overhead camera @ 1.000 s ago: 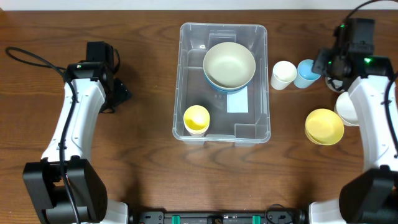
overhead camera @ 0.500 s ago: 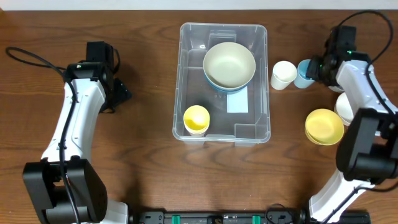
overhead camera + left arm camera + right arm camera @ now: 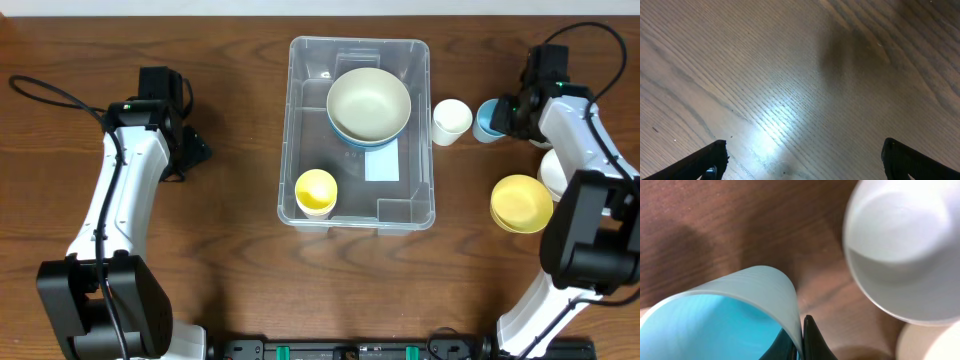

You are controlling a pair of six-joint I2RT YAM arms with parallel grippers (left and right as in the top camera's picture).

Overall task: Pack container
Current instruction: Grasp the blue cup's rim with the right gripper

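The clear plastic container stands at the table's middle. It holds a cream bowl stacked on a blue one, and a yellow cup. My right gripper is shut on the rim of the blue cup, which stands right of the container; in the right wrist view one finger is inside the blue cup and one outside. A white cup stands just left of it, and another, right of it, shows in the right wrist view. My left gripper is open and empty over bare wood.
A stack of yellow bowls sits at the right, with a white bowl partly under my right arm. My left arm stands well left of the container.
My right arm has swung in and down to the blue cup and shut on its rim. The white cup has shifted slightly left. The left arm has not moved.
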